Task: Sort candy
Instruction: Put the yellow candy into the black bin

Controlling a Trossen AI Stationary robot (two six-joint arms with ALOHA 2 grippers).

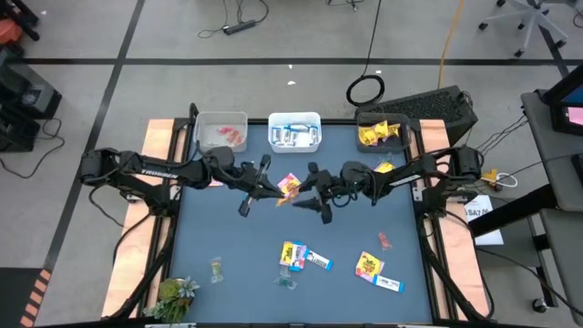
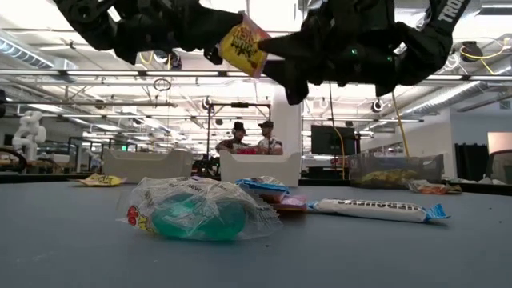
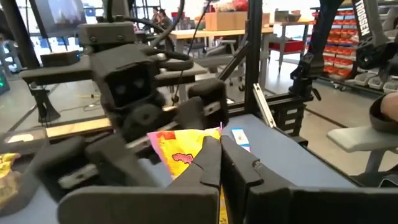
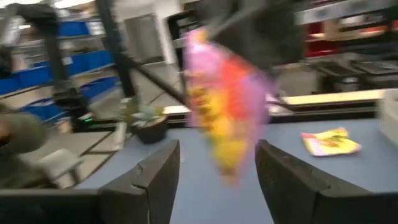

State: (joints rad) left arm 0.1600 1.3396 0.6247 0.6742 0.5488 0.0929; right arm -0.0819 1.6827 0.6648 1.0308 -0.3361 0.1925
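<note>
From overhead I see both arms meeting over the middle of the dark blue surface [image 1: 237, 246], a yellow-and-pink candy packet [image 1: 289, 186] between them. The table-level camera shows what the overhead hides: that packet [image 2: 243, 45] hangs well clear of the top, up among the dark fingers.

My left end effector [image 1: 273, 189] is closed on the packet; its wrist camera shows the two fingers [image 3: 210, 163] pinched together on the wrapper [image 3: 180, 154]. My right end effector [image 1: 305, 193] stands wide, and its own camera shows the packet [image 4: 227, 106] hanging between the spread fingers [image 4: 158, 174], blurred, with daylight on both sides, so I see no grip there.

Along the far edge, left to right, sit a clear bin of red pieces [image 1: 221, 133], a clear bin of blue-and-white bars [image 1: 294, 132] and a dark bin of yellow packets [image 1: 383, 132]. One loose yellow packet [image 1: 384, 168] lies just under the right arm.

Near the front edge, left to right: a green leafy plant [image 1: 175, 293] at the corner, a clear greenish sweet [image 1: 216, 269], a yellow packet with a blue-and-white bar [image 1: 305, 257], another yellow packet, a small red piece [image 1: 384, 240]. The band between the arms and these sweets is open.
</note>
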